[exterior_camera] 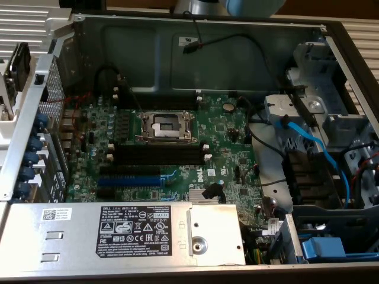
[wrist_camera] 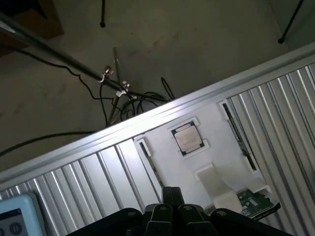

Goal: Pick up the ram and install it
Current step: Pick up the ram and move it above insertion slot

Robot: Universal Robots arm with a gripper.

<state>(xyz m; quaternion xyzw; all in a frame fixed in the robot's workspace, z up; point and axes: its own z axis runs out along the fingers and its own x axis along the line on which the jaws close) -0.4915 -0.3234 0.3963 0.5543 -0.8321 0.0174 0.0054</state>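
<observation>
Ribbed metal counter (wrist_camera: 74,182) holds a white tray (wrist_camera: 170,167) with ram (wrist_camera: 239,137); shut, empty pincer (wrist_camera: 170,192) hovers near the tray.

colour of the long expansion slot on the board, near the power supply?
Blue: the long plastic expansion slot on the green motherboard; clearest in the exterior view.

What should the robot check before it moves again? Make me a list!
1. Gripper empty: ok, it is shut with nothing in it.
2. Memory stick in sight: ok, a long thin dark stick lies on the white tray.
3. Stick picked up: not ok, the gripper is apart from it.
4. Computer case open: ok, the board inside is uncovered.
5. Black memory slots free: ok, they look empty and no cable lies over them.
6. White clips at the slot ends pushed open: cannot tell.
</observation>
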